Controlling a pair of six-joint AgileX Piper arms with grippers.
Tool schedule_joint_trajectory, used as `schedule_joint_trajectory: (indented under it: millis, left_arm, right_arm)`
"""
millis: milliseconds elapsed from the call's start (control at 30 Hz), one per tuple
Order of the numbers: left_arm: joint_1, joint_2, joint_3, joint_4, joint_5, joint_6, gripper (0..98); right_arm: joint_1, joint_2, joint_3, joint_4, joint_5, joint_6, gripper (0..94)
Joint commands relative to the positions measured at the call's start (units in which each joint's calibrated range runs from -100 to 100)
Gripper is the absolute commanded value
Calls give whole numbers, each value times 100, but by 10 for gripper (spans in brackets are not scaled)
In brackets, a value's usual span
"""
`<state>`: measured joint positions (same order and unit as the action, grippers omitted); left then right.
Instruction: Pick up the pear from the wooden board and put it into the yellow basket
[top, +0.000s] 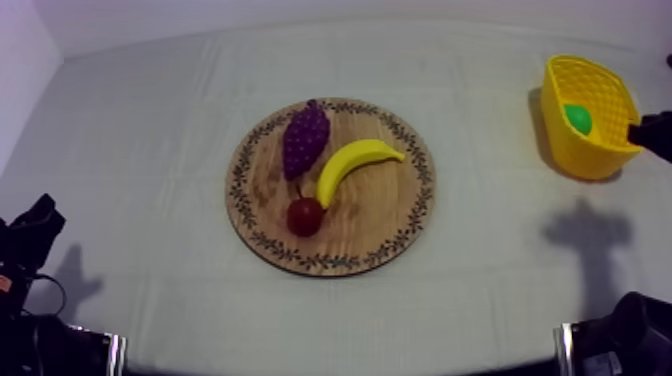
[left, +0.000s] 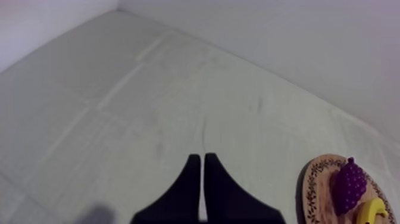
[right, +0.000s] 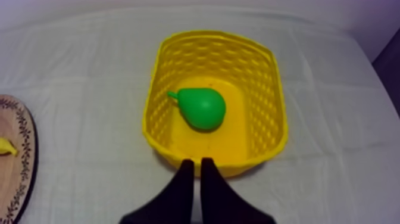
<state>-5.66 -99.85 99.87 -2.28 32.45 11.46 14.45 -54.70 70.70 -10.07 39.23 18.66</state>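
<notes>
Your pear lies inside the yellow basket, just ahead of your right gripper, whose fingers are together on nothing. Swing away low and they may clip the near wall and tip it. Your left gripper is closed too.

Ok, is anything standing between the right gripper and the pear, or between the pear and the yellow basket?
The pear already lies on the floor of the yellow basket, so it has no path left to block. The right gripper is shut, by the basket's near rim; nothing visible lies between it and the pear.
</notes>
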Motion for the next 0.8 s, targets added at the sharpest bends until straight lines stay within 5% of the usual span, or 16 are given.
schedule_joint_trajectory:
  millis: [0, 333, 767]
  left_arm:
    - [-2, 2, 2, 0, 5, 0, 1]
    - [-2, 2, 2, 0, 5, 0, 1]
    - [-2, 2, 2, 0, 5, 0, 1]
  right_arm:
    - [0, -362, 266, -62, -8, 48, 7]
    - [-140, -1708, 1376, -168, 193, 99, 5]
    - [-716, -3871, 2187, 596, 988, -982, 23]
